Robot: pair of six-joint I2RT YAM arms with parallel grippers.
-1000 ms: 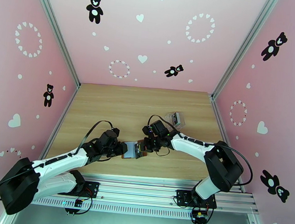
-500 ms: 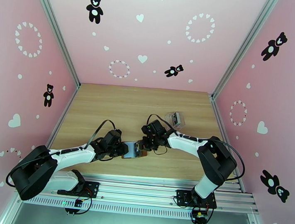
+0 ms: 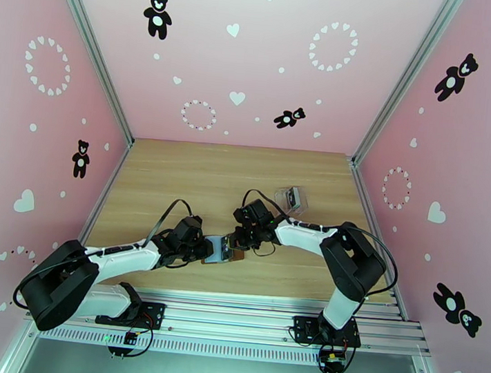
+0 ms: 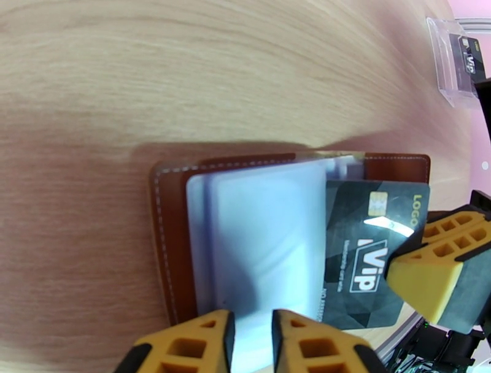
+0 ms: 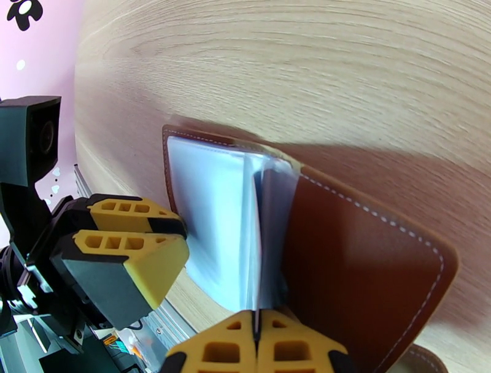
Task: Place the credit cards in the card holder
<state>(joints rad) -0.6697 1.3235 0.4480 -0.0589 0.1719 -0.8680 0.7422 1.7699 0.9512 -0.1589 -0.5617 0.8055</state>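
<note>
Brown leather-look with pale stitching along its edge, the card holder [image 4: 169, 245] lies open and flat on the wooden table [image 3: 212, 173], near the front edge and between my two arms. My left pincer [image 4: 253, 334] comes at it from the left and is nipped onto the near edge of its greyish see-through pocket leaves. The yellow fingers have just a narrow gap between them, and the leaves run into that gap. My right pincer [image 5: 255, 334] reaches in from the right, its fingers pressed together on a thin edge. That edge is the credit card [image 4: 362, 257], black with a gold chip and pale "VIP" lettering. The card lies over the right half of the holder, its left edge tucked under the clear leaves and its right part bare. Whether it sits inside a pocket or merely between two leaves I cannot tell. Farther back on the right of the table, well apart from the holder, is a clear plastic case [image 3: 291, 198] with a second card [image 4: 469, 55], also dark, inside it.
</note>
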